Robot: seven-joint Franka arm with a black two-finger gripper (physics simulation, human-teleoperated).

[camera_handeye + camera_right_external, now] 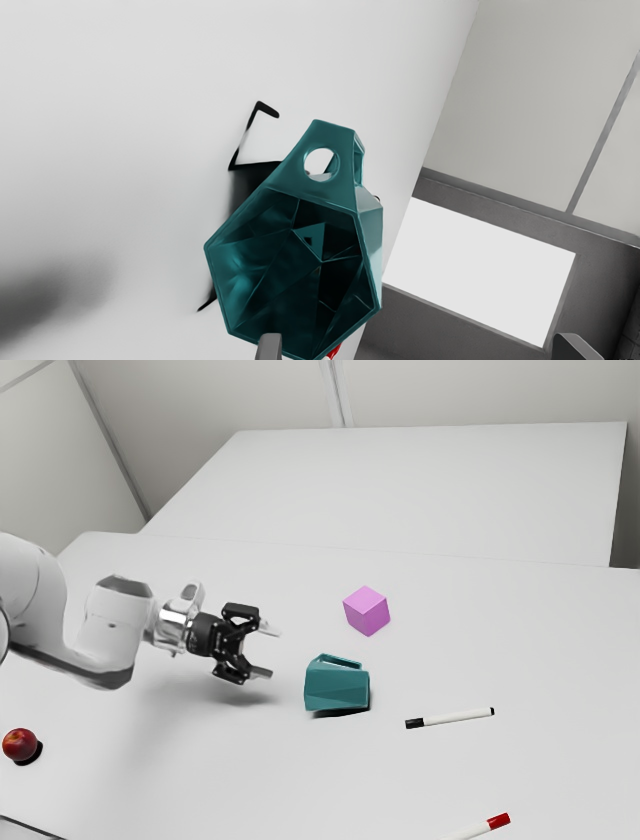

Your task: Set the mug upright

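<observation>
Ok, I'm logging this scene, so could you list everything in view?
Mug: one, teal, lying on the table in front of the hand, its opening toward the hand
Cube: one, pink-purple, near the mug, on its handle side
Markers: two, white; the black-capped one beyond the mug, the red-capped one at the exterior view's bottom edge
Round fruit: one, dark red, at the exterior view's left edge
Table: one, white, under these things
Walls: pale grey, behind the table
Arm: one, white and grey, from the exterior view's left
Hand: one, black, two grey-tipped fingers, open
</observation>
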